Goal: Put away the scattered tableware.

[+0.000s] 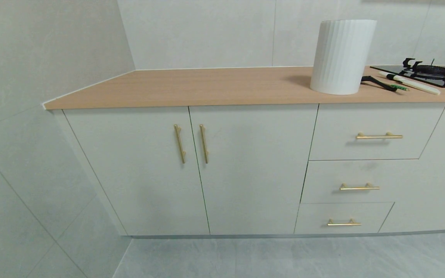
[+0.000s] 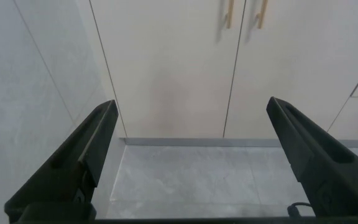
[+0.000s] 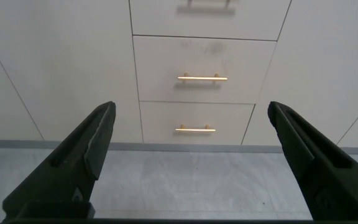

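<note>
Left gripper (image 2: pixel 190 104): 2 fingers spread wide, grasping nothing; ahead of it, 2 cabinet doors (image 2: pixel 166 68) and grey floor (image 2: pixel 197 174). Right gripper (image 3: pixel 190 107): fingers likewise released, nothing between; ahead of it, stacked drawers (image 3: pixel 204 68) with gold bar handles (image 3: pixel 202 78).

Tableware well apart from both grippers, up on wooden countertop (image 1: pixel 207 87): black-handled utensil (image 1: pixel 379 83), green-handled piece (image 1: pixel 400 87) and white-handled utensil (image 1: pixel 411 83) lying just beside upright white ribbed container (image 1: pixel 340 58), near gas hob (image 1: pixel 435 71).
</note>
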You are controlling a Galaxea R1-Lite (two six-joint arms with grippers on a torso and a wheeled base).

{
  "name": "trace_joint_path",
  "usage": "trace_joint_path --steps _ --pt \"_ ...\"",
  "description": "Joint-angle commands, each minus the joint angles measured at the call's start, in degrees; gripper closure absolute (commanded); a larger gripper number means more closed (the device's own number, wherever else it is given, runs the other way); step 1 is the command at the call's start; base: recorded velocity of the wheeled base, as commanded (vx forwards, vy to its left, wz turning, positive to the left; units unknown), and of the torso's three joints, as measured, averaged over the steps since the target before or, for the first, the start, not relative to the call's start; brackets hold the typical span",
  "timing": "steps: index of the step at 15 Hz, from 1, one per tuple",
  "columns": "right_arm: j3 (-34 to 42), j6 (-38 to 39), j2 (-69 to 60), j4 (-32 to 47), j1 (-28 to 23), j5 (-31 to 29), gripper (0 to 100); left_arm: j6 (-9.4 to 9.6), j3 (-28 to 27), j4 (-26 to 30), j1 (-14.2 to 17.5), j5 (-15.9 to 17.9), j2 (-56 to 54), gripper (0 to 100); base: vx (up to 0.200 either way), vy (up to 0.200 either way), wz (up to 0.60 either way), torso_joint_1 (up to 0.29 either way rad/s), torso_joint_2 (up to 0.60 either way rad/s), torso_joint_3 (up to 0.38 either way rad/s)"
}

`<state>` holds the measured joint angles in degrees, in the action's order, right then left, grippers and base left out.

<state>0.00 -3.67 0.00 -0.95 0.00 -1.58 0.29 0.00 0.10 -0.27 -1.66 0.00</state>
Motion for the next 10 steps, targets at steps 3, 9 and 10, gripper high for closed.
trace_joint_path --steps 3,9,10 --pt "0.0 0.1 0.2 0.0 0.0 0.0 0 -0.12 0.0 -0.1 0.0 0.0 0.0 0 0.0 -0.2 0.0 0.004 0.0 0.001" --pt "0.0 0.2 0.1 0.0 0.0 0.0 0 -0.12 0.0 -0.1 0.0 0.0 0.0 0 0.0 -0.2 0.0 0.003 0.0 0.003" --pt "0.0 0.2 0.1 0.0 0.0 0.0 0 -0.12 0.0 -0.1 0.0 0.0 0.0 0 0.0 -0.2 0.0 0.002 0.0 0.007"
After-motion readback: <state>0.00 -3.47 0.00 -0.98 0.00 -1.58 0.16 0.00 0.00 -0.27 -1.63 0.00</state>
